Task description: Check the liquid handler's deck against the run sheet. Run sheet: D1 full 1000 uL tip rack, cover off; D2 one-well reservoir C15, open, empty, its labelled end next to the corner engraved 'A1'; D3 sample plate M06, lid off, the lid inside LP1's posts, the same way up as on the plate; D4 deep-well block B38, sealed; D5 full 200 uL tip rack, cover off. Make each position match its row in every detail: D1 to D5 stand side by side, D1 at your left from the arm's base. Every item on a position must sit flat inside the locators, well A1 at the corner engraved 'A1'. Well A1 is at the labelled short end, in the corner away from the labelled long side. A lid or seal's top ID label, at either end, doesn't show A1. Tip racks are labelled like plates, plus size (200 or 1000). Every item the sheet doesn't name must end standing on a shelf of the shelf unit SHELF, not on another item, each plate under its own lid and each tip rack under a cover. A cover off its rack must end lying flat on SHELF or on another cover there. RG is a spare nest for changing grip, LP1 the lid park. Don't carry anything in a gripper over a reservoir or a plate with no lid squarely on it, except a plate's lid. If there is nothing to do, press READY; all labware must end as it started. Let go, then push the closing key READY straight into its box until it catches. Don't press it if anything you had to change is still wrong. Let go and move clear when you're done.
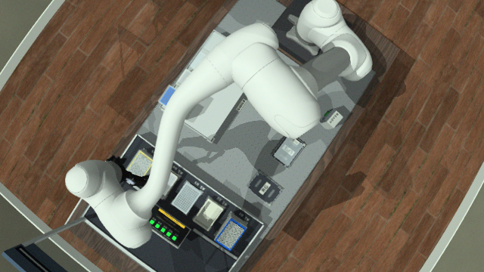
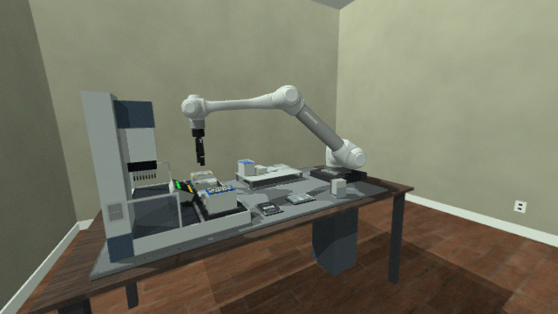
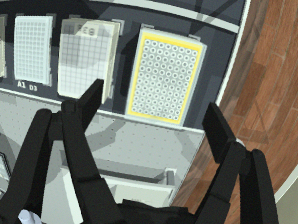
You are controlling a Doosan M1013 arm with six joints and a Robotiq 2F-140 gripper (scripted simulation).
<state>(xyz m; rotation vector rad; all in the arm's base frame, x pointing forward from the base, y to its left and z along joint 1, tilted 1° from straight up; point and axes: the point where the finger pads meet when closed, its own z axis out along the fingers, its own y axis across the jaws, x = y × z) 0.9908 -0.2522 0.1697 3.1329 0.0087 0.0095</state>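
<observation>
My gripper is open and empty. It hangs well above the deck's end position, over the yellow-rimmed tip rack, which has no cover. Beside that rack stands the deep-well block, largely hidden by my arm in the top view. Then come the sample plate without a lid, the cream open reservoir, and the blue-rimmed tip rack without a cover. A lid lies in the lid park.
The shelf unit stands mid-table, with a blue-topped item at its end. The RG nest is empty. The READY box stands near the arm's base. The handler's tower rises behind the deck.
</observation>
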